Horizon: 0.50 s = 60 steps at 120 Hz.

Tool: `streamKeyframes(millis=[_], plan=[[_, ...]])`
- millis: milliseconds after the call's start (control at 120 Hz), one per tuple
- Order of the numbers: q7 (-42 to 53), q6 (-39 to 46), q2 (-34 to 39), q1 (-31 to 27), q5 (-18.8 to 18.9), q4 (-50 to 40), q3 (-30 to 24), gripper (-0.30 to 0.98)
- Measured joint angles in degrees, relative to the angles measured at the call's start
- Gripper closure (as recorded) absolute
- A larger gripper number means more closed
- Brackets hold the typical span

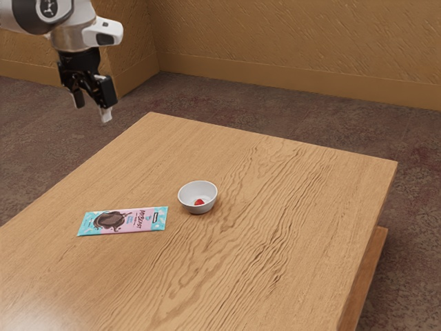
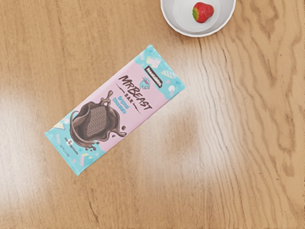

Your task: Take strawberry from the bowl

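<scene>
From where I stand, this is the approach, with the picking up all to come. The black gripper is high in the air toward the exterior view's left, its fingers apart and nothing between them. The strawberry lies on the floor of the white bowl, on its side by the look of it, with its green end showing in the wrist view.

The bowl stands upright on the wooden table, in from the edge on the exterior view's left and well apart from the far edge. Just beside it, nearer that left edge, a chocolate bar lies flat.

I'd say the next move is to carry the hand across until it is over the bowl, then come straight down with the fingertips inside the rim, one each side of the berry. It's a small fruit in a curved dish, so a finger could catch the rim and tip or push the bowl. A gentle squeeze should do, then a straight lift clear of the rim.
</scene>
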<state>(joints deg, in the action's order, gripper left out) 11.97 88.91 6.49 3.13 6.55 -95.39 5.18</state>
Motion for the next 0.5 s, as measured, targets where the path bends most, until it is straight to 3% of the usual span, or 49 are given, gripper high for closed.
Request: streamKeyframes(millis=[275,500], plan=[[-1.8,-0.1,-2.3,0.0,-0.1,-0.5,-1.6,0.00],[-1.5,2.9,-16.4,1.4,-1.6,2.7,-4.4,0.03]])
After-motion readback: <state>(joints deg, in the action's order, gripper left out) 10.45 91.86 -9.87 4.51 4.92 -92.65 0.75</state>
